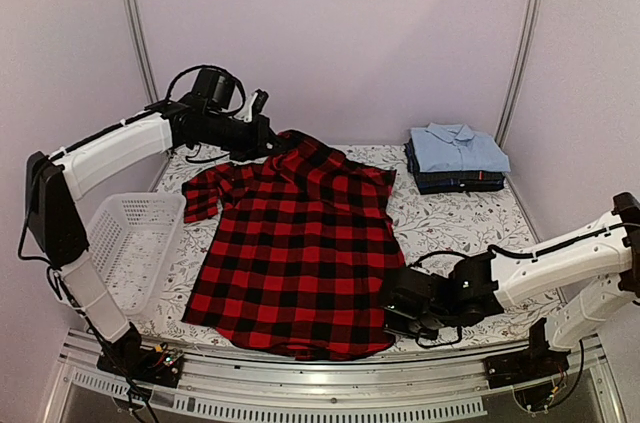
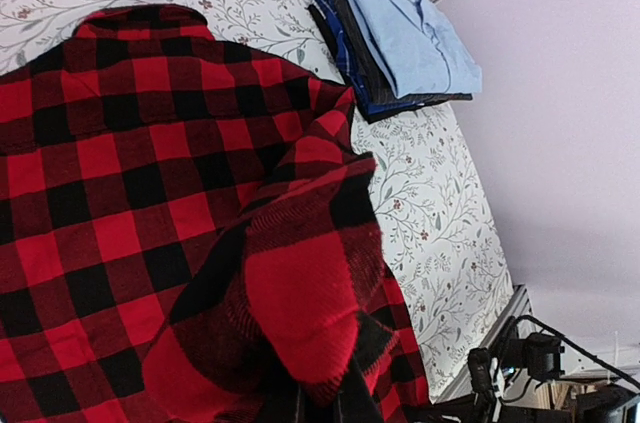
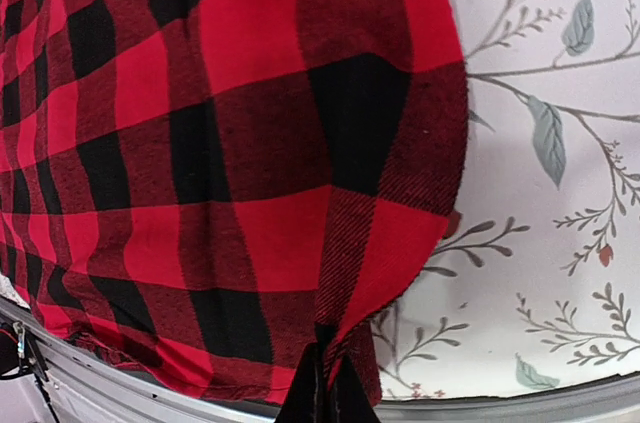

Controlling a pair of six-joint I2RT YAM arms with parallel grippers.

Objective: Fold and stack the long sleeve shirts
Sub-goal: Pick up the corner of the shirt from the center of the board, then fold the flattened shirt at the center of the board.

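One check shirt [image 1: 300, 243], collar [image 2: 150, 15] far, hem [image 1: 300, 345] near

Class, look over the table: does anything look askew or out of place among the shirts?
The check shirt lies unfolded and crooked: one sleeve is bunched up in the left end effector, and its near hem corner is pinched in the right end effector. The folded stack at the far right looks tidy.
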